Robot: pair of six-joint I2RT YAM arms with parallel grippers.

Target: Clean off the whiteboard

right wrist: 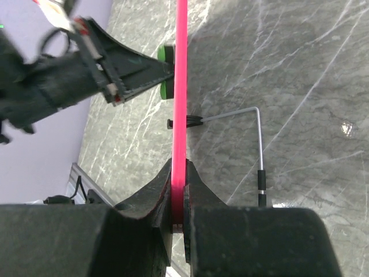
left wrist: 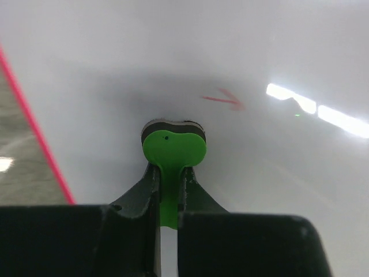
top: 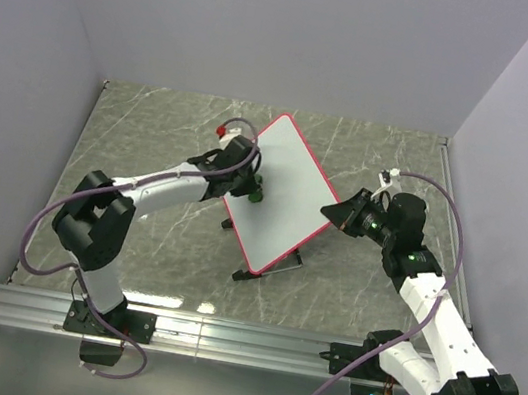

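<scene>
The whiteboard [top: 283, 193], white with a thin pink-red frame, stands tilted on its wire feet in the middle of the table. My left gripper [top: 251, 187] is shut on the green eraser [left wrist: 173, 151] and presses it against the board's face near its left edge. A faint red mark [left wrist: 223, 99] shows on the board [left wrist: 277, 52] just beyond the eraser. My right gripper [top: 334, 212] is shut on the board's pink frame [right wrist: 180, 104] at its right edge; the eraser [right wrist: 165, 69] and the left fingers [right wrist: 135, 66] show beyond.
The grey marble tabletop [top: 174, 132] lies all round the board. The board's wire stand with black feet [right wrist: 259, 144] rests on the table behind it. Grey walls close in the left, back and right sides. An aluminium rail [top: 220, 337] runs along the near edge.
</scene>
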